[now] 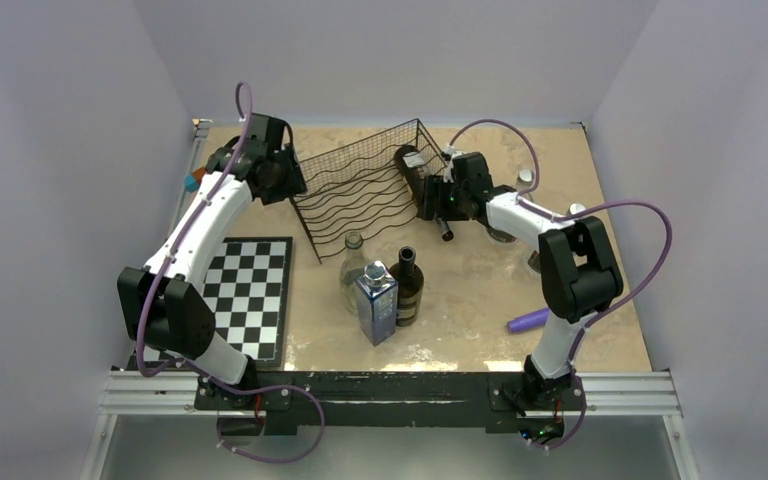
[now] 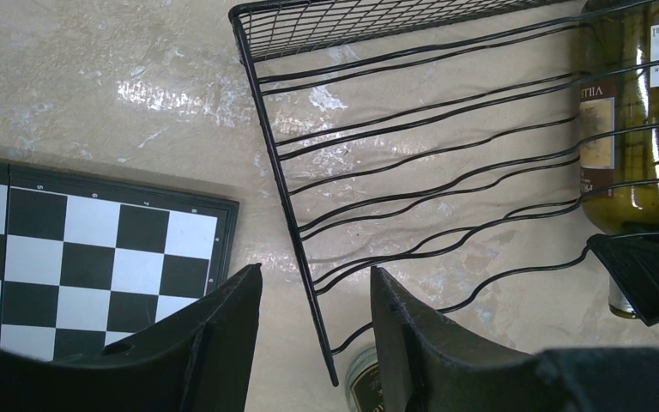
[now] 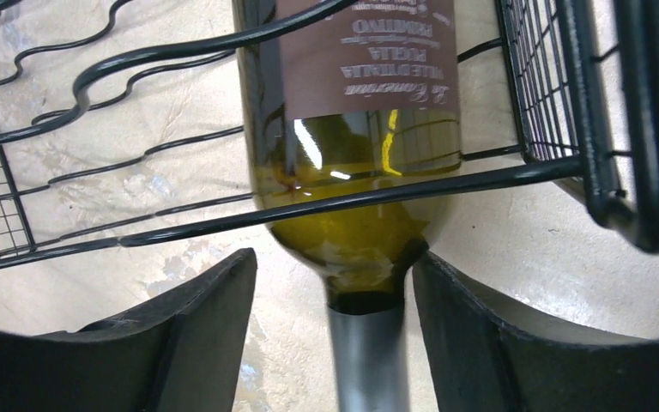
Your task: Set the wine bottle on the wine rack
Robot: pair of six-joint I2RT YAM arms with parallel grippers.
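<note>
The wine bottle [image 3: 356, 172] lies at the right end of the wine rack [image 1: 360, 190], its neck between the spread jaws of the right gripper [image 3: 335, 266] (not touching). The left gripper [image 2: 316, 275] has its jaws apart, with nothing between them. It looks like heavy, slick, breakable glass, best held by the neck.

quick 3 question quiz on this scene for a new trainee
1. True or false: the bottle lies in the rack.
2. The open right gripper flanks: A the bottle's neck, B a rack wire, C nothing.
3. Which gripper straddles the rack's front corner post?
Key: 1 true; 2 A; 3 neither gripper.
</note>
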